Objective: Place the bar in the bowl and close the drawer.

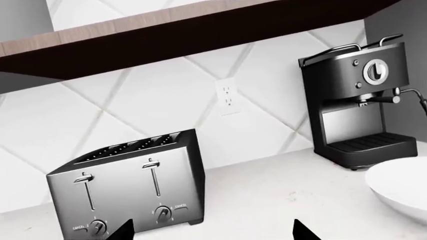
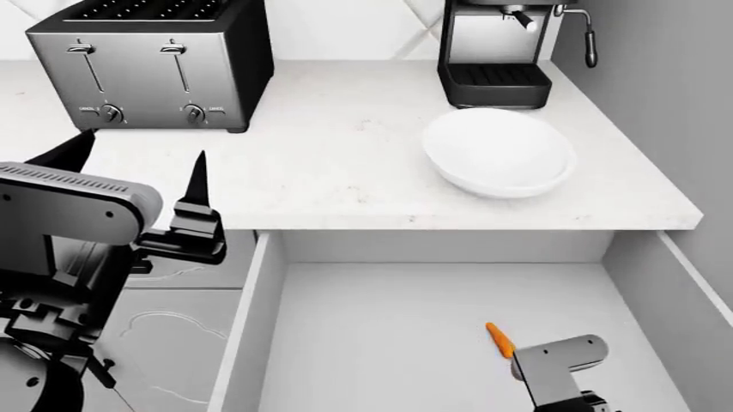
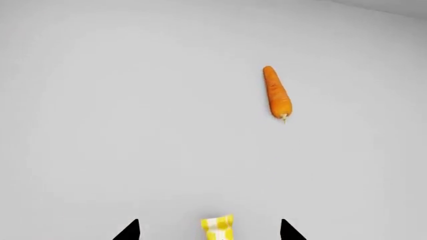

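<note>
With its jaws spread wide and nothing held, the right gripper (image 3: 209,231) is being poised inside the drawer (image 2: 257,318) with the bar (image 3: 217,227) lying between its fingertips, where an off-centre closing could be squirting the chunk aside, away from the carrot (image 3: 277,94) ahead.

I see tiny white lettering beside the knobs on the toaster (image 1: 130,187) front, too small and blurred for me to read, coffee machine (image 1: 360,100) dial unmarked as far as I can tell
</note>
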Tool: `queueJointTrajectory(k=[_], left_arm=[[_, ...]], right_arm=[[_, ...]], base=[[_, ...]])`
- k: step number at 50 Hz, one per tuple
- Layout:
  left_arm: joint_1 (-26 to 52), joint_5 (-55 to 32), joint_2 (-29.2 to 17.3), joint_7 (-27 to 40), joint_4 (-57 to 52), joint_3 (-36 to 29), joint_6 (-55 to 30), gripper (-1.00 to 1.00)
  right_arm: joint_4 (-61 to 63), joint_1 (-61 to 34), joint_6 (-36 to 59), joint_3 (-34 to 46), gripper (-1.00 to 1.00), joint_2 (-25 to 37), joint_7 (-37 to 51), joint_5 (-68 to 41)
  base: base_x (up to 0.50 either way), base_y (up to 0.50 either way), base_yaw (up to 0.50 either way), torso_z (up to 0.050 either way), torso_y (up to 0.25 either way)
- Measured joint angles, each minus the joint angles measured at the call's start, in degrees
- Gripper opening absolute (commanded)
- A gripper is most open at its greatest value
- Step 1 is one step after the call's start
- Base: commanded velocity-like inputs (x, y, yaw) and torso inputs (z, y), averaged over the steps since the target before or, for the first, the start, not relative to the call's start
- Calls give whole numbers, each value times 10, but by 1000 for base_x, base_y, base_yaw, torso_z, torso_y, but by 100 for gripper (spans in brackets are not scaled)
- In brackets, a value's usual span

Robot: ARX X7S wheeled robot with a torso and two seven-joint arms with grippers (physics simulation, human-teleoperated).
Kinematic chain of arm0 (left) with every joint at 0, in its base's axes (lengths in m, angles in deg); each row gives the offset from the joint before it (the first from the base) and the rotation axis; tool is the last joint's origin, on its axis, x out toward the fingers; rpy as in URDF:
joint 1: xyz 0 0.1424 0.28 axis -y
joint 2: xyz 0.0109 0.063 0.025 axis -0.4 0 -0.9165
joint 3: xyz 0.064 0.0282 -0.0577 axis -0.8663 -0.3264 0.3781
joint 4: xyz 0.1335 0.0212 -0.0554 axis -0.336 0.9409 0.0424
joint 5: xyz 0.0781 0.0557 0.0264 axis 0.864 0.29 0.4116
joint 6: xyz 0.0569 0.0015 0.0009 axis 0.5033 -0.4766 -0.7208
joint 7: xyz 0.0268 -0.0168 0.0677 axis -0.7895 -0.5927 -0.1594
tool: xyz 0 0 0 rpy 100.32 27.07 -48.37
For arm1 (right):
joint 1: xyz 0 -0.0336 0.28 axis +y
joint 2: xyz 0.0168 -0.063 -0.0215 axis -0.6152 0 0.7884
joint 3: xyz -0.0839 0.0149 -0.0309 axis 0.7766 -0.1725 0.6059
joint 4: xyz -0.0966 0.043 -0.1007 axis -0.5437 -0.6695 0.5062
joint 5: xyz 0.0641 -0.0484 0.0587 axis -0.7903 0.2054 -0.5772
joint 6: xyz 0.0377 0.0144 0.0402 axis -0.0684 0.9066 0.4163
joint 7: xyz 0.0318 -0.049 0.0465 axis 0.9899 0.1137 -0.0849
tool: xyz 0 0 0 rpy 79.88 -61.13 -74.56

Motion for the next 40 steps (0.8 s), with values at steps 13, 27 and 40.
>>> queueJointTrajectory(k=[13, 27, 40], left_arm=[[-2, 0, -2, 4, 3, -6, 7, 100], [-6, 2, -5, 6, 7, -12, 16, 100], [-9, 3, -7, 7, 12, -17, 25, 100]], right_arm=[[-39, 12, -21, 12, 100, -6, -43, 43], [-100, 3, -39, 36, 100, -18, -91, 94], [-151, -6, -53, 61, 100, -30, -127, 132]], base=[[0, 0, 0, 0, 0], [0, 0, 0, 0, 0], [0, 0, 0, 0, 0]])
